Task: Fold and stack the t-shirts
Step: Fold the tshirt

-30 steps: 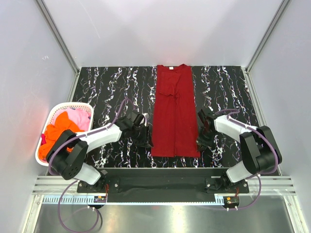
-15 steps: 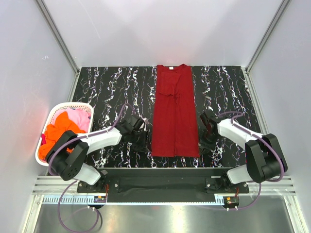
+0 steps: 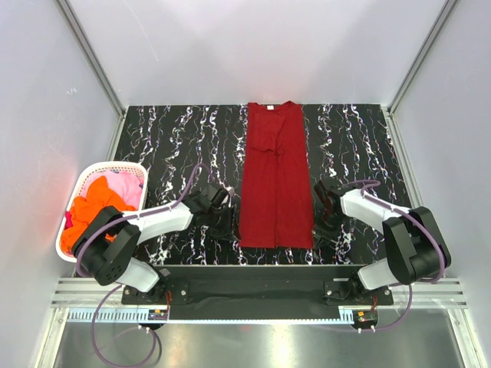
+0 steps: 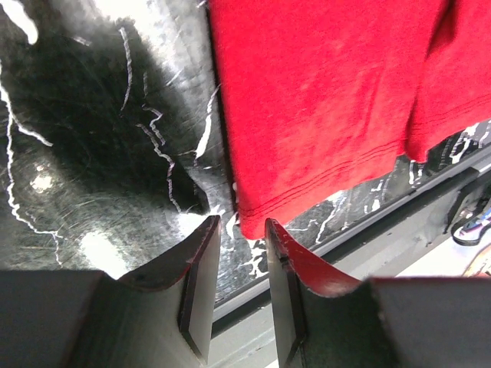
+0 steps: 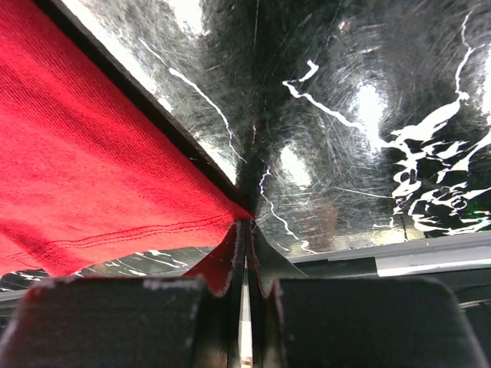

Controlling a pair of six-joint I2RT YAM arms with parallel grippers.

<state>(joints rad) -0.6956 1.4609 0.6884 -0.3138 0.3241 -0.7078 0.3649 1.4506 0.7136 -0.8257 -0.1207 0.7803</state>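
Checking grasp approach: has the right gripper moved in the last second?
Yes. The right gripper slid toward the near edge of the table, alongside the dark red t-shirt.

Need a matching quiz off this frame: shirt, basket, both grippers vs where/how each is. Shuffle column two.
1 dark red t-shirt
2 white basket
3 left gripper
4 right gripper

A shut on the shirt's near right hem corner
B left edge of the table, orange and pink shirts inside
C long strip, mid-table
D open at the shirt's near left hem corner

Pairs: 1-C, 2-B, 3-D, 4-A
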